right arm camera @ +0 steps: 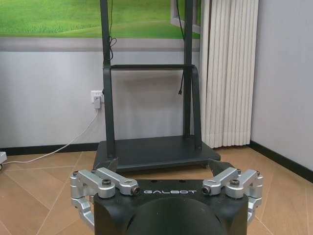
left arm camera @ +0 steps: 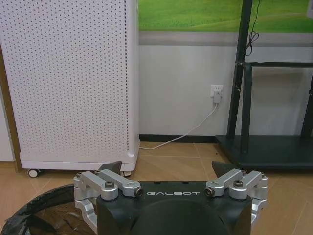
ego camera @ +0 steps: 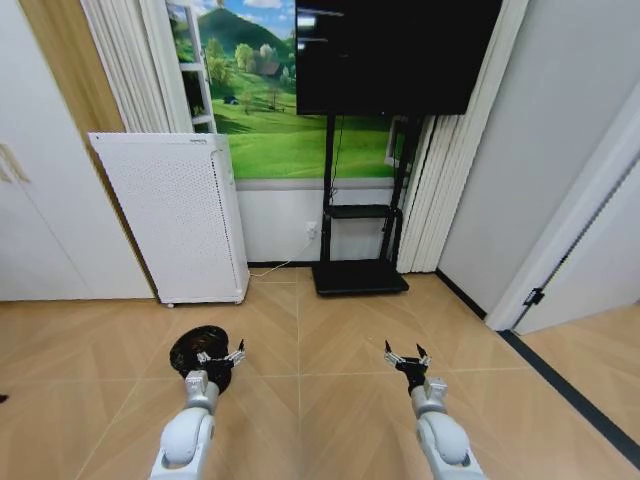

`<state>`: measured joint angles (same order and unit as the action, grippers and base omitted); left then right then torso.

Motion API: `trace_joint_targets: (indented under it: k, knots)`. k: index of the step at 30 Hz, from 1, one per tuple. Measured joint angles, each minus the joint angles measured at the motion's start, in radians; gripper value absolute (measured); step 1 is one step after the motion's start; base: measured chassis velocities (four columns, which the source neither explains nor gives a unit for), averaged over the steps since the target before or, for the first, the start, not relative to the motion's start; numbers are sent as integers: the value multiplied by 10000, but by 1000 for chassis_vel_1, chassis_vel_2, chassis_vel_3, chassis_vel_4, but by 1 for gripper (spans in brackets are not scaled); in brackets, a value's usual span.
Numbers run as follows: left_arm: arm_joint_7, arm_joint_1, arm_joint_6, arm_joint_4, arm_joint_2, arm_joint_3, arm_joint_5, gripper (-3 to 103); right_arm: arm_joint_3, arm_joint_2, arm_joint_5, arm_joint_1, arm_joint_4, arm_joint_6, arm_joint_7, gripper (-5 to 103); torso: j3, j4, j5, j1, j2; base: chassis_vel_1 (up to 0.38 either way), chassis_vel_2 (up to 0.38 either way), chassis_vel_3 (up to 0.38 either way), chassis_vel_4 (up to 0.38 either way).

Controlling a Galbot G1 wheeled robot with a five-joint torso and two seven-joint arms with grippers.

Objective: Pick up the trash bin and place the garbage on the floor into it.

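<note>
Overhead, the bin point(ego camera: 198, 350) stands on the floor point(ego camera: 320, 400) before the white appliance point(ego camera: 180, 215), just beyond the left gripper point(ego camera: 222, 356), whose fingers are spread wide and hold nothing. Closer in, the left wrist camera catches only a dark arc of the bin's rim point(left arm camera: 34, 210), the rest cut off behind the gripper body. Further right, the right gripper point(ego camera: 406, 358) hangs equally open and empty, facing the TV stand point(right arm camera: 146, 147).

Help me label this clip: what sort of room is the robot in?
Probably a living room or a mock-up of one: a TV on a black floor stand, a white perforated appliance, wood-look herringbone flooring, and a small trash bin by the left gripper.
</note>
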<state>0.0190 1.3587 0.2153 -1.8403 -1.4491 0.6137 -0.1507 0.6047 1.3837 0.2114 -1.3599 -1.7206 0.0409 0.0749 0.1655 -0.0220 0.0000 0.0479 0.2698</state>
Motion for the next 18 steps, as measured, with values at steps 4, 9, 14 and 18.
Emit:
trace_joint_targets:
  k: [4, 9, 14, 18]
  knots:
    - [40, -15, -7, 7, 5, 8, -12, 100, 33, -12, 19, -22, -33, 5, 12, 100, 133, 0, 0, 61, 196, 0, 0, 0, 0]
    - [54, -66, -12, 40, 1, 4, -13, 100, 55, -34, 45, -19, -62, 22, 19, 100, 239, 0, 0, 122, 363, 0, 0, 0, 0]
    - [87, -89, -12, 42, 0, -16, -68, 100, 63, -40, 53, 12, -66, 33, 26, 100, 387, 0, 0, 191, 580, 0, 0, 0, 0]
    - [99, -77, -13, 41, 2, -9, -123, 100, 62, -29, 52, -15, -71, 50, 29, 100, 506, 0, 0, 250, 756, 0, 0, 0, 0]
